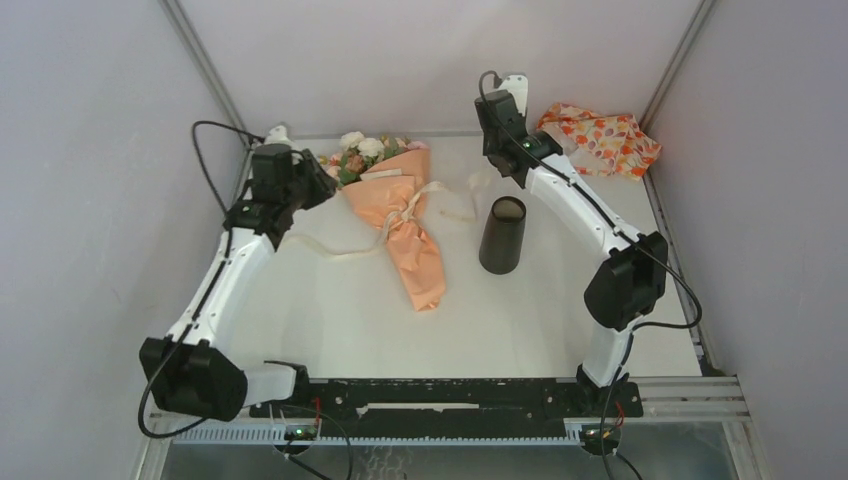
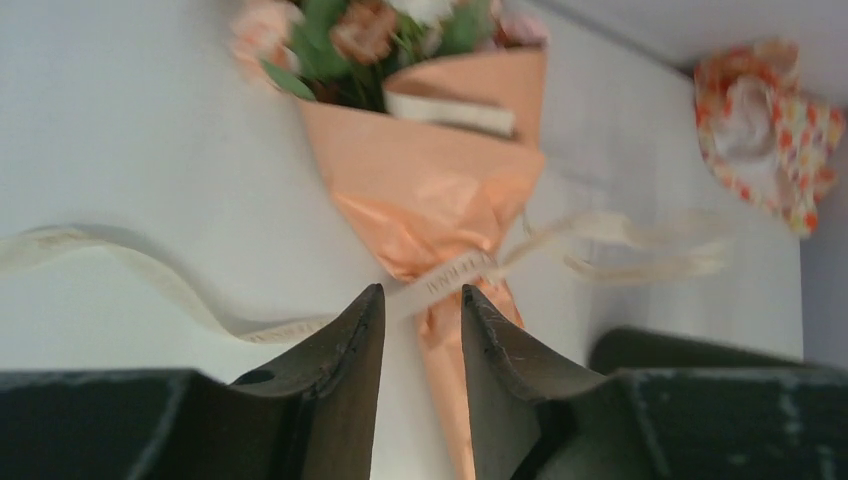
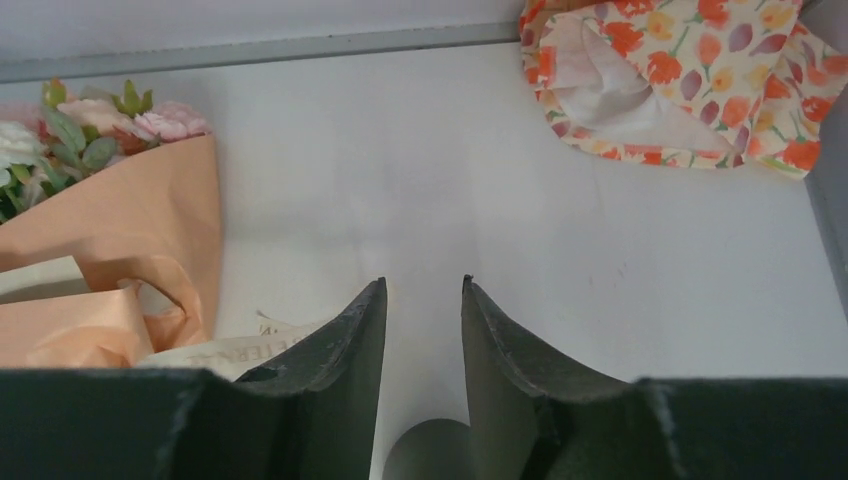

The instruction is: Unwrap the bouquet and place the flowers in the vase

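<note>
Bouquet point(image 1: 402, 215) paper hides the stems; left wrist view crops blurred flowers point(image 2: 365, 30).

the bouquet point(image 1: 405, 230) is wrapped in matt, creased peach kraft paper, with a slightly glossier crinkled sheet at its waist. the ribbon point(image 2: 455, 272) is flat cream fabric with printed lettering. the vase point(image 1: 502, 240) looks smooth and matt. the floral-print cloth point(image 1: 605, 140) is soft and rumpled. the table point(image 1: 330, 310) is smooth matt white.

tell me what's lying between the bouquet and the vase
Loose tan ribbon tails trail from the bouquet toward the vase, clearest in the top view.
</note>
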Controlling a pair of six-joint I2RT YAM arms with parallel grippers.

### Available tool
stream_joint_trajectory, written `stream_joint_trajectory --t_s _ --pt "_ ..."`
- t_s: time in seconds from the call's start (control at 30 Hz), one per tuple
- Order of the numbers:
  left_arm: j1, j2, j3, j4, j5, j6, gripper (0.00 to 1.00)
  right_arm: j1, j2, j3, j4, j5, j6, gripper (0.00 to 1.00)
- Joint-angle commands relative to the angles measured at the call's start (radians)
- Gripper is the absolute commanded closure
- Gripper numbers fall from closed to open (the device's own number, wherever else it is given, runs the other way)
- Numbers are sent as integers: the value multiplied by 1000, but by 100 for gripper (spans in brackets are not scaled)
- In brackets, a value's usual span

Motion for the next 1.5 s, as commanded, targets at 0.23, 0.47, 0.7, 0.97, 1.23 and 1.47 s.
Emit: stream_joint_trajectory --t_s 0.23,0.47,0.7,0.97,1.23,1.47 --pt "-311 176 -13 85 -32 170 72 24 -180 -138 106 -77 56 58" --pt "-333 395 34 140 -161 240 77 60 -286 -242 141 -122 69 58" --pt "-332 528 128 125 -150 271 80 65 -342 -317 171 -139 80 58" --pt "-335 494 83 161 -102 250 80 66 -317 -321 172 -167 92 58" --pt "-384 390 29 151 -111 245 79 68 -312 -326 165 -176 91 58" --pt "-400 434 31 139 -100 249 79 65 -314 -336 166 -180 89 58"
